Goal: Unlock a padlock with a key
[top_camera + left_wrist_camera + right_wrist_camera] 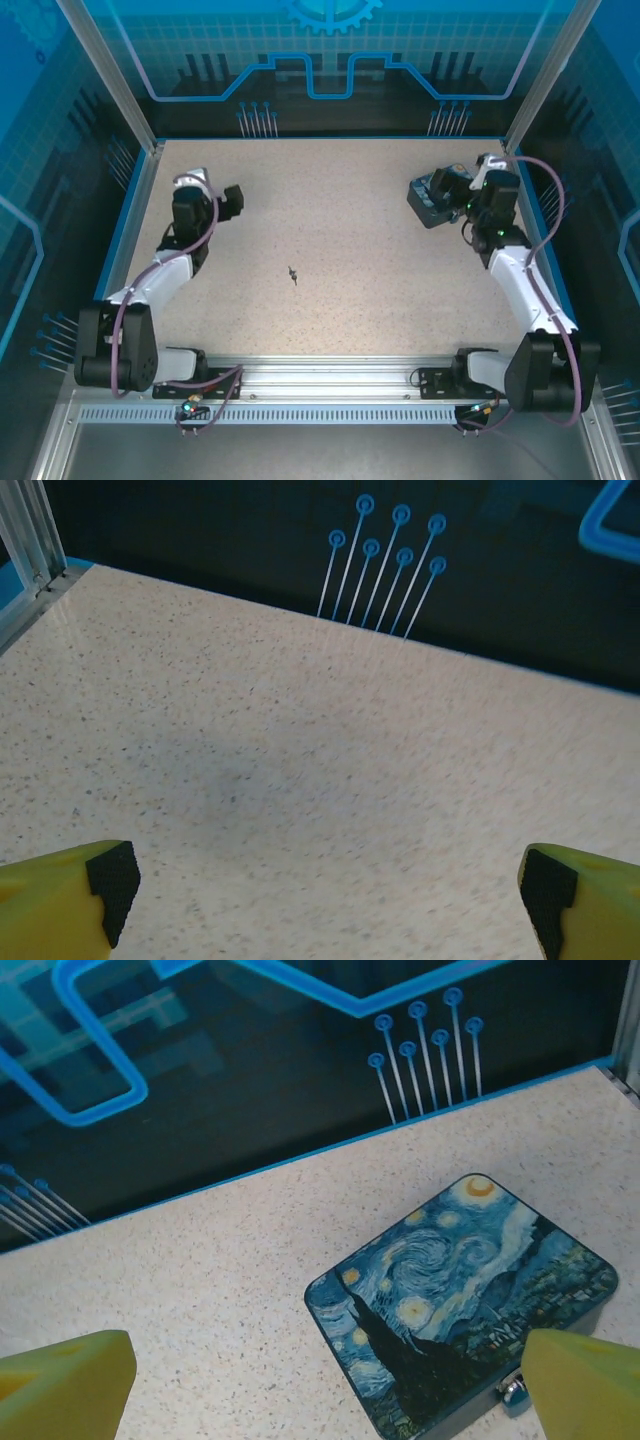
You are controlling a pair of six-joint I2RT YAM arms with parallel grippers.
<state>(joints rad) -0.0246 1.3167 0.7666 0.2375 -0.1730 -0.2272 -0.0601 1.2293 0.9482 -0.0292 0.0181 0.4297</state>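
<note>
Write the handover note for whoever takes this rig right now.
Left gripper: open, empty, above bare table on the left side.
Right gripper: open, empty, hovering just short of the Starry Night box at the table's far right.
Key: the small dark sliver lying loose mid-table, between the arms, appears to be it; too small to be sure.
Done: nothing; neither gripper holds anything.
Left: locate the padlock, pick up the key, insert it, turn it.

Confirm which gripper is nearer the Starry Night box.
Right. The right gripper hovers at the box, which lies just ahead of it; the left gripper is across the table, far to the box's left.
</note>
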